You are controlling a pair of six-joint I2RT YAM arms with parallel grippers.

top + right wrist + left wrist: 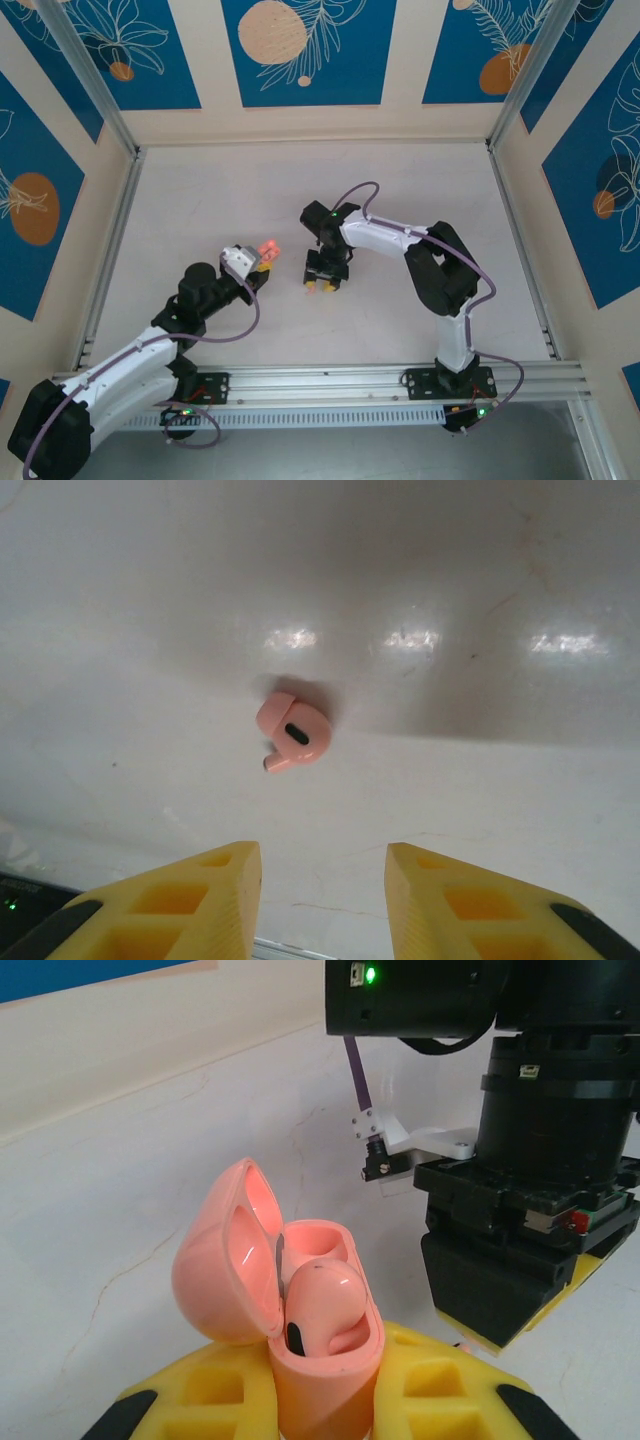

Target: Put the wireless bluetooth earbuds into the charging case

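Left gripper (258,268): closed on the coral-pink, rounded-rectangle plastic charging case (267,248). In the left wrist view, the yellow ribbed fingers (215,1390) of the left gripper (325,1415) clamp the lower body of the charging case (325,1380) from both sides. The case stands upright between them, clear of the pale, faintly veined tabletop (300,190).

Case condition: the hinged lid (225,1260) is swung open toward 9 o'clock of the case body and shows its paler, glossy inside. One small coral-pink seated earbud (325,1300) with a dark oval patch sits in the well nearest the camera. The well behind it, at 12 o'clock, is vacant.

Right gripper (328,280): points straight down at the tabletop, at 3 o'clock of the charging case in the top view and near it. In the left wrist view its black and yellow body (520,1260) stands at 2 o'clock of the case.

In the right wrist view, the jaws of the right gripper (322,900) stand partly apart and hold nothing. The second small coral-pink loose earbud (292,732) lies on the tabletop (480,780) at 12 o'clock of the finger gap. It touches neither finger.
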